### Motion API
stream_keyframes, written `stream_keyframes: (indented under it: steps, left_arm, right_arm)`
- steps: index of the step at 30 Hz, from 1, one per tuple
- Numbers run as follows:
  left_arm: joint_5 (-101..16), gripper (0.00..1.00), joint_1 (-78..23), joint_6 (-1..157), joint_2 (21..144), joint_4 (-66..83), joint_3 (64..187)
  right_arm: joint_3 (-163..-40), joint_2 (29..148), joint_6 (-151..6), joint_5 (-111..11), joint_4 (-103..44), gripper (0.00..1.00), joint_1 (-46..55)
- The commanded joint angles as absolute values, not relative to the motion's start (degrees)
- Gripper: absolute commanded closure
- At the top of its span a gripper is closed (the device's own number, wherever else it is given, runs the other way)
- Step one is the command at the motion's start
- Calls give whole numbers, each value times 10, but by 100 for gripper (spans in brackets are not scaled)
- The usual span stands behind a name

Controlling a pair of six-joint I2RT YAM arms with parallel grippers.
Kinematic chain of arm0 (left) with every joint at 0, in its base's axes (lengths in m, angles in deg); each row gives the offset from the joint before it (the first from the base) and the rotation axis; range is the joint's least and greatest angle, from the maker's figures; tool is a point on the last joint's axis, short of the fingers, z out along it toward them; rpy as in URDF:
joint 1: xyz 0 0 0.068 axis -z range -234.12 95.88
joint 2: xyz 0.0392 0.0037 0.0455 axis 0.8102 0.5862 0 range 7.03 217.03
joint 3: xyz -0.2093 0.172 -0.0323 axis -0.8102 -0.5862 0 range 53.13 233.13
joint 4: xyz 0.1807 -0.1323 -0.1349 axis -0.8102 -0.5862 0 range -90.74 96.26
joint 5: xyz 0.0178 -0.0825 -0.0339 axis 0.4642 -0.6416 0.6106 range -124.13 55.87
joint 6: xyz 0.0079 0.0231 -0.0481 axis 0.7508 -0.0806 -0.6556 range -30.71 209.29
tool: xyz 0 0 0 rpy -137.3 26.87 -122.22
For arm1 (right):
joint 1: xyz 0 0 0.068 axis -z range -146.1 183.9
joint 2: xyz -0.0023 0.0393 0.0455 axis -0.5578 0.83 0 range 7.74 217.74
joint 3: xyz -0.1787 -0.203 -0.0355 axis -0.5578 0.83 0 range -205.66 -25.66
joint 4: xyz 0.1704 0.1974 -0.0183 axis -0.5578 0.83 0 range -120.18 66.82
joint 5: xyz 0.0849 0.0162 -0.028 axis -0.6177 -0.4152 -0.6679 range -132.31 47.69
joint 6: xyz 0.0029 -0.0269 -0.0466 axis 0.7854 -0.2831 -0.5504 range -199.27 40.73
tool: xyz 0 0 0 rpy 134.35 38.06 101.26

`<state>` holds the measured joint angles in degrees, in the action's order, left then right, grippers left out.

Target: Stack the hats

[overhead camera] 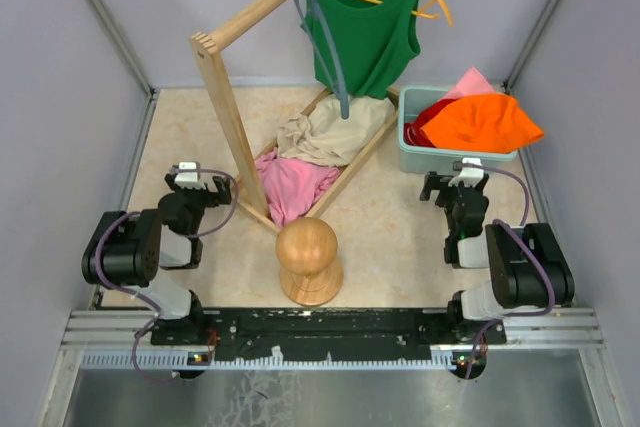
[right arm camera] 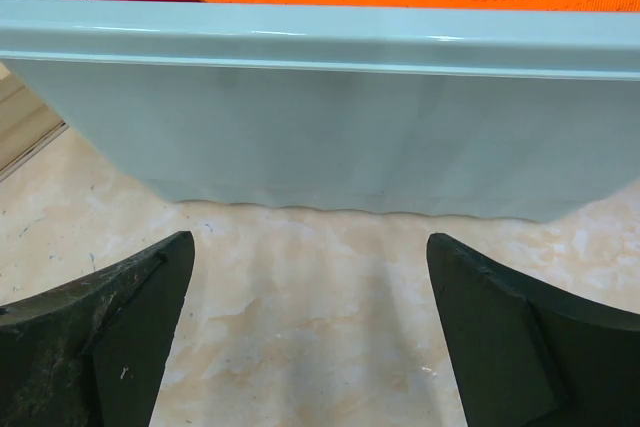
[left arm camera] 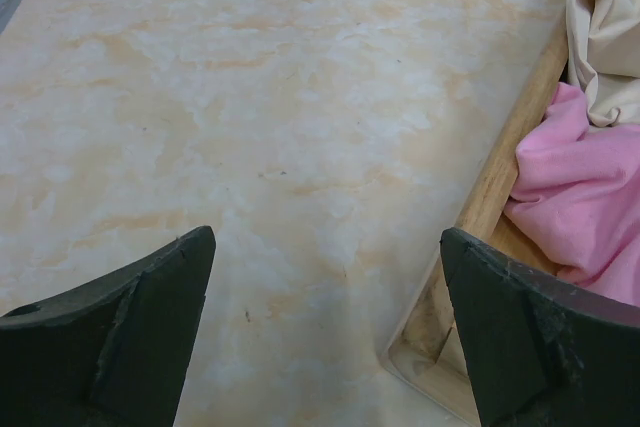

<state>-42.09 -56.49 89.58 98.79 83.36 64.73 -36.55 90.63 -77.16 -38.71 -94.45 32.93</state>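
The orange hat (overhead camera: 485, 122) lies on top of a heap in a pale teal bin (overhead camera: 455, 159) at about 2 o'clock on the bench (overhead camera: 390, 237). Its brim spills over the bin's right rim. A red hat (overhead camera: 430, 117) is tucked under it at its 9 o'clock. A corner of a pink hat (overhead camera: 472, 82) pokes out behind it at 12 o'clock. No fourth hat can be picked out; it may be buried in the bin, but the pictures do not show it.

The heap looks like a jumble rather than a neat nest of crowns, so I judge the stacking not yet begun. The wooden head form (overhead camera: 308, 259) at 6 o'clock, the likely place for a stack, stands bare.

The right pincer (overhead camera: 457, 187) sits just short of the bin's near wall, at the bin's 6 o'clock, with its jaws spread wide and nothing between them. Its wrist view shows only the bin wall, with orange and red fabric above the rim. The left pincer (overhead camera: 203, 187) is over at 9 o'clock, also spread wide and empty above bare bench, beside the base of the clothes rack (overhead camera: 225, 117).

Inside that base lie a beige cloth (overhead camera: 330, 132) and a pink cloth (overhead camera: 295, 187), and a green tank top (overhead camera: 365, 32) hangs above them. None of these belong to the task. All of the lifting and placing remains to be done.
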Motion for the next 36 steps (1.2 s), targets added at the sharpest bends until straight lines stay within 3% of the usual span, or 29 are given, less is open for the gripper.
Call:
stream_keyframes:
  steps: [1,14,17,26,29,30,34,36]
  left_arm:
    - [-425,0,-566,903,983,840,647]
    - [-416,0,-560,906,981,828,652]
    - [-367,0,-559,893,945,798,649]
    - [-376,1,-559,852,724,475,734]
    - [-344,8,-560,855,696,420,745]
    - [-344,11,-560,860,698,397,759]
    - [-381,45,-561,865,751,271,860]
    - [-402,53,-561,860,786,232,901]
  right_arm:
    - [-369,906,-781,-381,-984,1,333]
    - [-373,907,-781,-382,-979,1,333]
    - [-368,885,-775,-368,-973,1,333]
    - [-536,732,-717,-454,-594,1,333]
    - [-608,737,-673,-498,-495,3,333]
    - [-628,740,-657,-513,-470,8,333]
    - [-675,742,-607,-571,-398,42,324]
    - [-677,729,-604,-558,-383,48,313]
